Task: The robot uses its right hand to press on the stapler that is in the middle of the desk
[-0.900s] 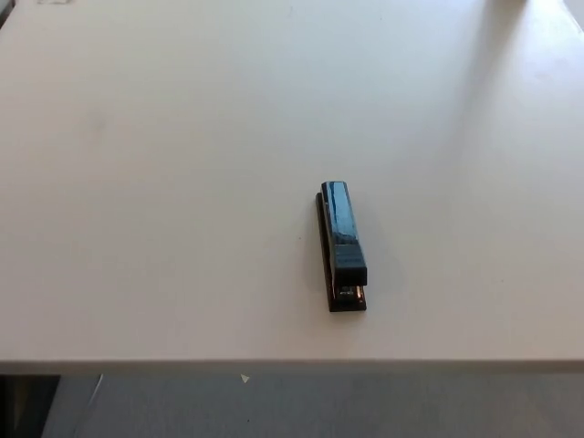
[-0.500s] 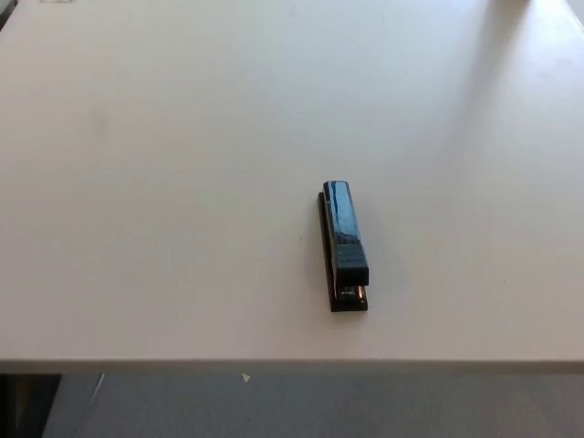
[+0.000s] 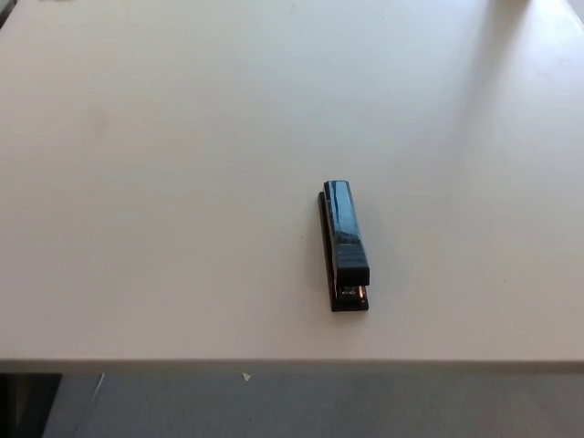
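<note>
Head view shows neither hand; the glossy dark stapler (image 3: 344, 245) on the white desk (image 3: 164, 201) looks rigid, slippery; press its near end.

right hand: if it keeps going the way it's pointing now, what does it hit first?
Can't say: neither hand is in the head view, so no pointing direction shows. The only thing on the white desk is the black stapler, lying lengthwise near the front edge, untouched.

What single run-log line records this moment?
stapler: lying flat on desk, untouched | left hand: not in view | right hand: not in view | press: not yet done
</note>
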